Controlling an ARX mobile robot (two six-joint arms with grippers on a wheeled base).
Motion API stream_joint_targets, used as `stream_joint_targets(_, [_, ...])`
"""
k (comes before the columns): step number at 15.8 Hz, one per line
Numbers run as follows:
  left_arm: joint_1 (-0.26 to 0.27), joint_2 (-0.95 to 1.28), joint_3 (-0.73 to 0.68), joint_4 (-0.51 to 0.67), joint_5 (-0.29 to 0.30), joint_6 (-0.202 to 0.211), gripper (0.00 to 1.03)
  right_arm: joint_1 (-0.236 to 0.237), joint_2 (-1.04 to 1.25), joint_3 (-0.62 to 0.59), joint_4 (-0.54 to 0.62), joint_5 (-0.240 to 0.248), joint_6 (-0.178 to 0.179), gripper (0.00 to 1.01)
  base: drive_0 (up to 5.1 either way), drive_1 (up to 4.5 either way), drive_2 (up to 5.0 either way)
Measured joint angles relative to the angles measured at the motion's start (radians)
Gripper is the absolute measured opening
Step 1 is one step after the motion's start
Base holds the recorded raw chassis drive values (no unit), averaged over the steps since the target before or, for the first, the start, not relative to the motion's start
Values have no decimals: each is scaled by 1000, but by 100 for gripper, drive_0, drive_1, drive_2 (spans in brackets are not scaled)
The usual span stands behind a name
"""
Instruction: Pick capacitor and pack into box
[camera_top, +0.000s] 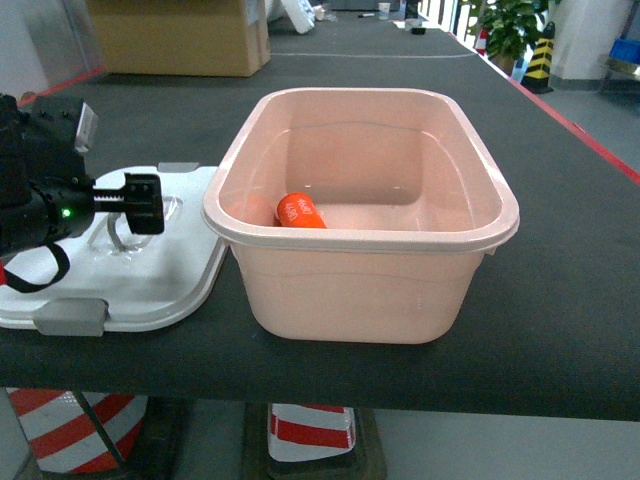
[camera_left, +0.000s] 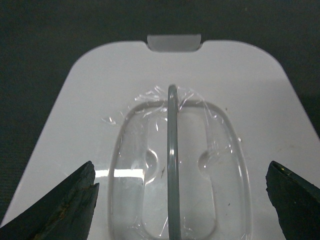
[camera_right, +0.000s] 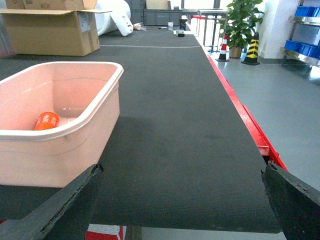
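1. Nearest the head camera, the front edge of the dark, textured tabletop (camera_top: 560, 330) runs across the view, with red-and-white striped barriers (camera_top: 70, 430) showing below it.
2. On that tabletop sits a pale pink rectangular plastic box (camera_top: 365, 290), open at the top, with a rolled rim.
3. An orange cylindrical capacitor (camera_top: 299, 211) with white print lies on its side on the floor of the box, near the front left corner; the right wrist view shows it too (camera_right: 46, 120), low against the near wall.
4. Just beside the box on its left, touching or almost touching its rim, lies a flat white plastic lid (camera_top: 150, 285) with grey latch tabs at its front and back edges.
5. A thin grey handle (camera_left: 172, 160) stands upright in the recessed, film-covered middle of the lid.
6. Black left claw (camera_top: 143, 203) hovers over the lid's recess; in its wrist view the two dark fingertips (camera_left: 65, 205) are spread wide apart, one on each side of the handle, gripping nothing.
7. Right claw (camera_right: 180, 210) is out of the head view; its own camera shows both fingertips (camera_right: 292, 200) far apart at the lower corners, over bare tabletop to the right of the box, with nothing between them.
8. Behind, a brown cardboard carton (camera_top: 180, 35) rests at the far end, and a potted green plant (camera_right: 242, 22) stands on the floor beyond.
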Motion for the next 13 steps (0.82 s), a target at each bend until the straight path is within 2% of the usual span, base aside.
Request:
stream_joint_targets(2, [0,30,29,-51,0,-4,98,0,0,0,0,0,0,98,0,0,0])
stream_joint_targets(11, [10,45,51,-81,-20,-6,2,0,0,0,0,0,0,98,0,0,0])
stream_joint_targets(13, [14,34,51,-89,-18,-6,2,0,0,0,0,0,0,98,0,0,0])
